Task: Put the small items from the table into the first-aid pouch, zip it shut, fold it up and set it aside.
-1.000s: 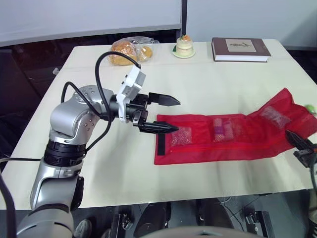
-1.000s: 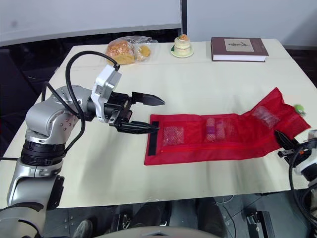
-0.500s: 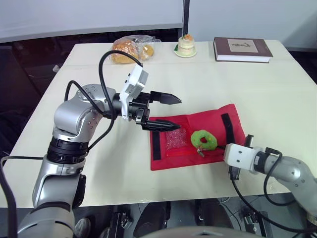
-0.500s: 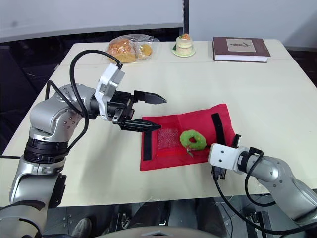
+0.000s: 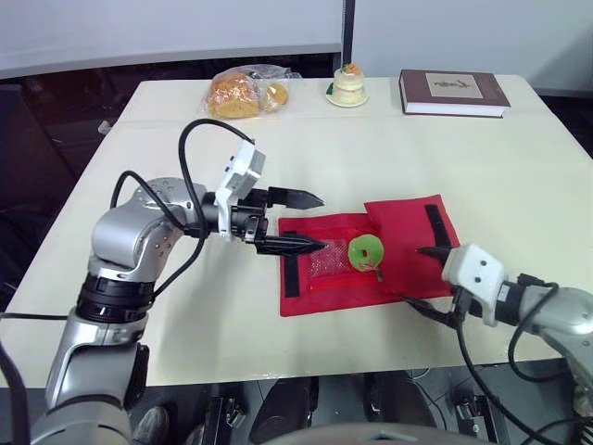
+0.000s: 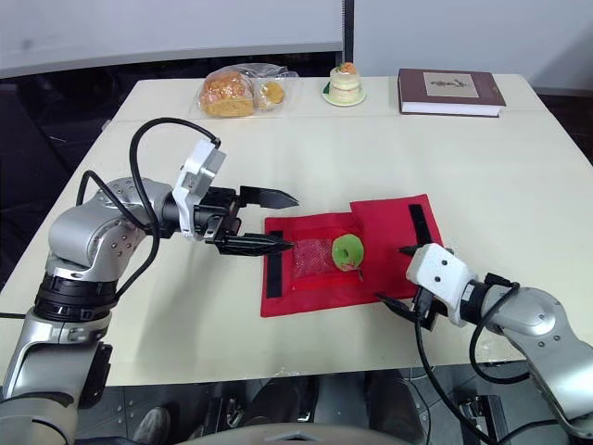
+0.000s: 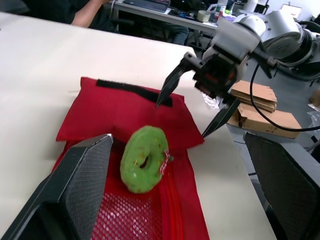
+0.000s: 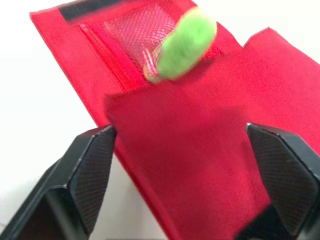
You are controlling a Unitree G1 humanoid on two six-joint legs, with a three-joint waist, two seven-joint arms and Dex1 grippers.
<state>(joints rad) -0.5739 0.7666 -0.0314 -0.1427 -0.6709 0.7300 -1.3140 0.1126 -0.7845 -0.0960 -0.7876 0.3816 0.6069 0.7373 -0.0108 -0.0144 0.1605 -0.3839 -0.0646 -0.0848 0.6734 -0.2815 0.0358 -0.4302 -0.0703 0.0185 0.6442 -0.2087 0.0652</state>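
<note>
- i am counting one red first-aid pouch (image 5: 403,236) on the table (image 5: 519,176), one green ring (image 5: 358,247) on top of it, and two black strips: one along its left end (image 5: 291,271), one on the folded-over part (image 5: 435,225).
- at the far edge i am seeing one book (image 5: 452,91), one bag of bread (image 5: 243,91) and one small cake (image 5: 349,85), all well apart from the pouch.
- the pouch is lying in front of me, near the table's near edge, with its long axis running left to right. its right end is folded over onto the middle.
- the ring is sitting just beside the flap's edge, by the zip line. i cannot tell whether it is fastened to the zip.
- the flap is hiding whatever lies beneath it, and i am failing to make out what the mesh pocket (image 5: 326,262) holds.
- the left gripper (image 5: 323,222) is hovering with fingers spread wide, gripping nothing. its lower fingertip is over the pouch's left end.
- the right gripper (image 5: 411,273) is also gaping wide and holding nothing, at the pouch's right near corner. i cannot tell if it is touching the cloth.
</note>
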